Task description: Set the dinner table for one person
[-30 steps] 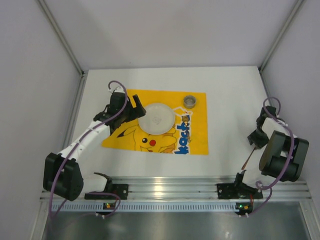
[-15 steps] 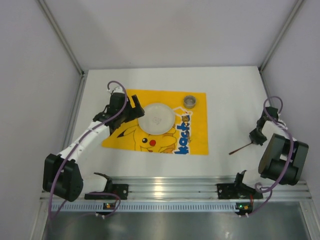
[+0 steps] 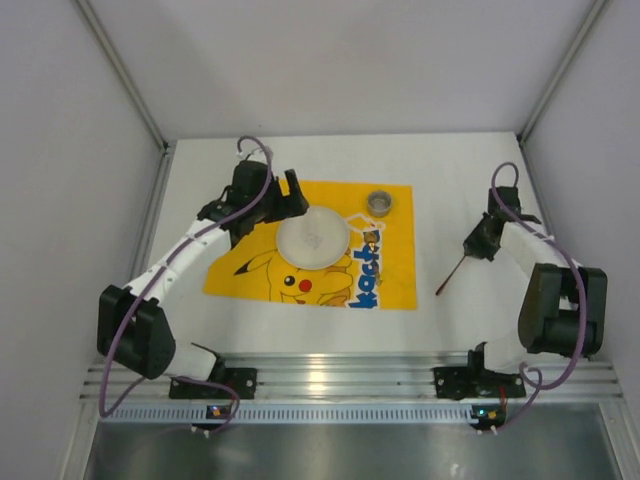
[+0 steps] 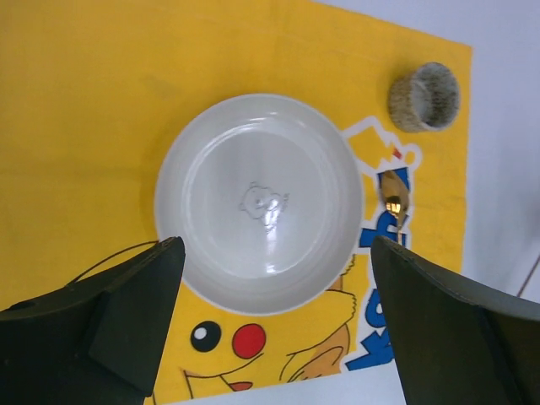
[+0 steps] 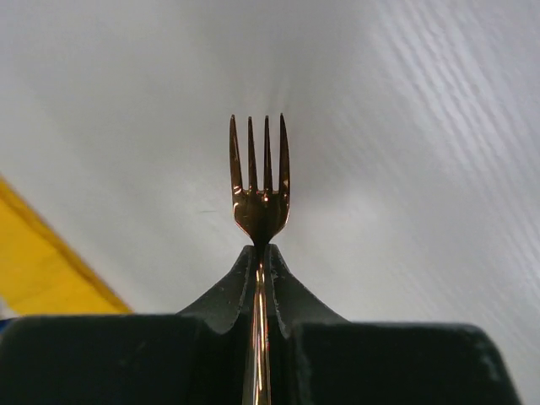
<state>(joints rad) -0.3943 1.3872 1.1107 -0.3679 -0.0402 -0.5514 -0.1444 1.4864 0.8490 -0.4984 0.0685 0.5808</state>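
Observation:
A white plate [image 3: 313, 237] lies on the yellow Pikachu mat [image 3: 395, 272] on the white dinner table [image 3: 460, 175]. A small grey cup [image 3: 379, 203] stands at the mat's far right corner. A gold spoon [image 4: 393, 203] lies on the mat right of the plate, in front of the cup. My left gripper [image 3: 287, 198] hangs open and empty above the plate's far left rim; in the left wrist view [image 4: 277, 253] the plate [image 4: 261, 198] sits between its fingers. My right gripper [image 3: 476, 246] is shut on a gold fork [image 3: 450, 277] over the bare table right of the mat; its tines [image 5: 259, 169] stick out past the fingertips [image 5: 260, 250].
A ribbed aluminium rail [image 3: 350, 375] runs along the table's near edge, with both arm bases on it. Grey walls and frame posts close in the left, right and far sides. Bare white table [image 5: 405, 169] lies under the fork.
My right arm has swung the fork from the table's near right edge up and inward toward the mat. My left gripper has shifted farther back and right, over the plate's rim.

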